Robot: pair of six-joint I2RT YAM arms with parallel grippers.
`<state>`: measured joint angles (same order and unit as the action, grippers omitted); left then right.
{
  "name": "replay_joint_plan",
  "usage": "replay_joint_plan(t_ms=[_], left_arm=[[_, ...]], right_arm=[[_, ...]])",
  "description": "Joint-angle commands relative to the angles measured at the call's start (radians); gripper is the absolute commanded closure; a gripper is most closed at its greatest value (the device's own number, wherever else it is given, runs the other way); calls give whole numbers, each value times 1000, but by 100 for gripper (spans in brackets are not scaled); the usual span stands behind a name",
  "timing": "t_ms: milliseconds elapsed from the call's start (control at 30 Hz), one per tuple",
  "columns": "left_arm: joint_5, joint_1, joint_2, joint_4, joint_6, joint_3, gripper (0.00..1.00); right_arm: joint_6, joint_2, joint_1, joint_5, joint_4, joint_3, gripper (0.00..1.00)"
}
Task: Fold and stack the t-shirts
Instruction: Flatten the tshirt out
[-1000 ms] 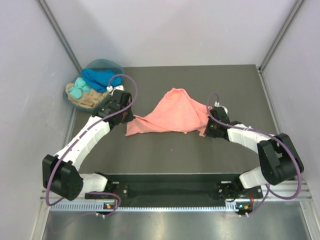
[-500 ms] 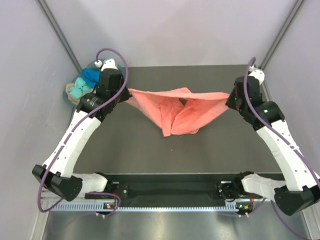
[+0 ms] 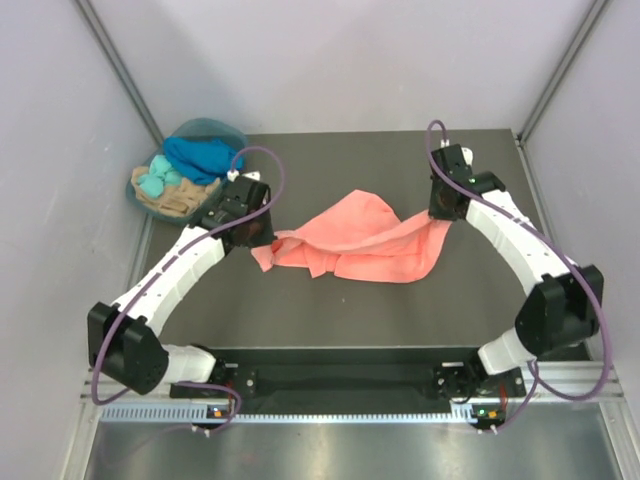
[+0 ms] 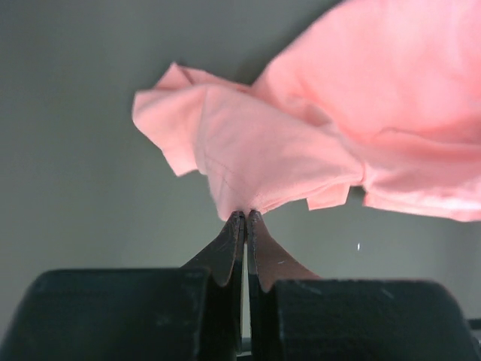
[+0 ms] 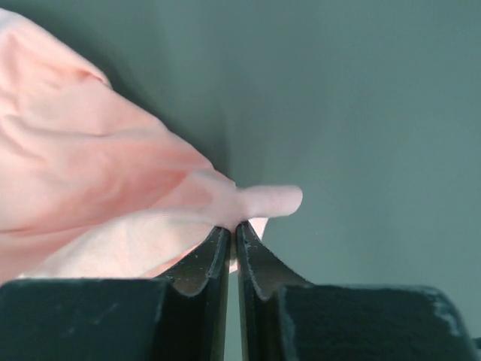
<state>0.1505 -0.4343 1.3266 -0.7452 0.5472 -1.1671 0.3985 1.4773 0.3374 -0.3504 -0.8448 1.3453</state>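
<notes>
Wrist views, left hand (image 4: 246, 215) and right hand (image 5: 233, 226) pinching salmon-pink t-shirt (image 3: 365, 240), top external adds basket (image 3: 203, 127)

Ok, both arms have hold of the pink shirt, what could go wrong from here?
The left gripper and right gripper each pinch only a small tuck of the salmon-pink shirt at the very tips, so it could slip out. The shirt lies bunched and overlapped between them, so it may spread unevenly.

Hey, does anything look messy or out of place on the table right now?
The salmon-pink t-shirt lies crumpled and bunched mid-table, not spread flat, with the left gripper and right gripper each pinching an edge. Nothing looks damaged or spilled.
</notes>
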Motion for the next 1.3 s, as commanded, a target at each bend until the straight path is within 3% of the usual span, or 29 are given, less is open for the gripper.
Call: replay_joint_plan(t_ms=[0,33,133,267,333,400,567,700,1000,1267], left_arm=[[-83,0,-6,70,13,40,100],[-100,0,3,75,20,65,100],[-146,0,14,112,33,124,100],[-109,0,23,107,36,136,100],[-66,0,29,96,27,127,100],[-49,0,37,87,19,118,100],[-37,0,37,79,5,110,100],[-38,0,33,75,-6,110,100],[-78,0,10,112,-7,119,100],[-72,0,22,113,-9,122,100]], right_arm=[[-36,41,-40,56,101,5,92],[-36,67,-44,56,124,11,81],[-7,107,-60,44,98,55,64],[165,88,-66,-24,23,65,53],[363,43,-78,-3,12,4,48],[570,18,-89,60,10,-78,47],[824,-12,-176,183,116,-219,46],[841,3,-250,218,262,-299,52],[869,153,-293,241,331,-294,56],[908,178,-293,234,378,-334,55]])
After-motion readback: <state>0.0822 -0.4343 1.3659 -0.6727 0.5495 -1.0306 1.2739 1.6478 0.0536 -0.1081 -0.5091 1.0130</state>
